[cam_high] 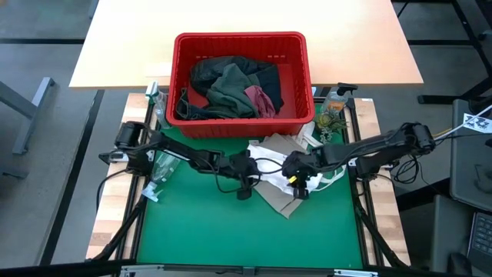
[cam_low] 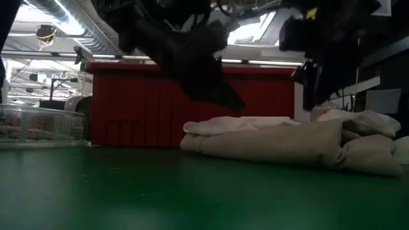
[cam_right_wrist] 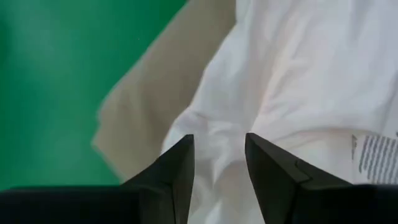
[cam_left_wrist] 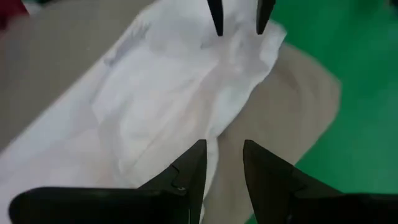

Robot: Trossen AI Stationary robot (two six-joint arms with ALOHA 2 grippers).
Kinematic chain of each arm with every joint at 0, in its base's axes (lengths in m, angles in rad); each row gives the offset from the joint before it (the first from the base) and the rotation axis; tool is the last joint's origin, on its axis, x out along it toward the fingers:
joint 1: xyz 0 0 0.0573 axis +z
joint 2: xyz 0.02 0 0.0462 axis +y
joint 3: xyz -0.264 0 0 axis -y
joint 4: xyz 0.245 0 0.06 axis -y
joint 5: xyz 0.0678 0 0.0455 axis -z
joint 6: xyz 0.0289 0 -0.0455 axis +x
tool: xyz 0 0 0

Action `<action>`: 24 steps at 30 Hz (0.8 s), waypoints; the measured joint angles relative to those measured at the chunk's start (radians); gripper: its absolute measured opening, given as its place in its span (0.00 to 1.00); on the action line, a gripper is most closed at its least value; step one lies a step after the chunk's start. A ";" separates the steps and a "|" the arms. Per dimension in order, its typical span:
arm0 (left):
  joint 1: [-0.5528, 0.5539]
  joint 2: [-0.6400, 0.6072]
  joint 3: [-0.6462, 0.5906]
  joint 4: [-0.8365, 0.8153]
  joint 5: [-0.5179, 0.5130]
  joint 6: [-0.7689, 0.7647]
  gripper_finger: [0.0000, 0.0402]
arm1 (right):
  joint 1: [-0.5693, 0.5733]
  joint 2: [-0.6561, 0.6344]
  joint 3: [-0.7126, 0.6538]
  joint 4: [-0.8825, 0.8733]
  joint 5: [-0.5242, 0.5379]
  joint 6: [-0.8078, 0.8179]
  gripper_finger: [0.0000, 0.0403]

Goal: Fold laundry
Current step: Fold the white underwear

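A tan garment [cam_high: 278, 201] lies bunched on the green mat with a white printed piece [cam_high: 270, 149] on top of it; in the low view the pile [cam_low: 287, 144] rests flat on the mat. My left gripper [cam_high: 250, 168] hovers open just left of the pile, over the white cloth [cam_left_wrist: 168, 93] and the tan cloth [cam_left_wrist: 292, 106]. My right gripper [cam_high: 298, 178] hovers open over the pile's middle, above white cloth [cam_right_wrist: 298, 74] beside tan [cam_right_wrist: 161, 81]. Both fingertip pairs face each other. More clothes, olive [cam_high: 231, 85], maroon [cam_high: 261, 100] and black [cam_high: 207, 73], lie in the basket.
The red slatted basket [cam_high: 240, 37] stands at the mat's far edge. A clear plastic bottle [cam_high: 160, 168] lies at the mat's left edge under the left arm. A spray bottle [cam_high: 335, 98] and small items stand at the far right corner. Bare green mat [cam_high: 231, 238] stretches toward the near edge.
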 joint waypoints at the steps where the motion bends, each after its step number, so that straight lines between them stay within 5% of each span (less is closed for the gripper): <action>1: -0.002 -0.012 0.000 0.005 0.000 0.000 0.25 | 0.000 -0.006 0.012 -0.023 -0.013 0.003 0.35; 13: -0.003 -0.160 0.002 -0.103 -0.046 0.006 0.25 | 0.083 -0.024 0.024 -0.231 -0.157 0.195 0.35; 17: -0.004 -0.162 0.002 -0.115 -0.049 0.006 0.25 | 0.190 -0.024 0.023 -0.309 -0.039 0.191 0.35; 24: -0.004 -0.162 0.002 -0.120 -0.050 -0.016 0.25 | 0.349 -0.023 0.006 -0.339 0.324 0.226 0.35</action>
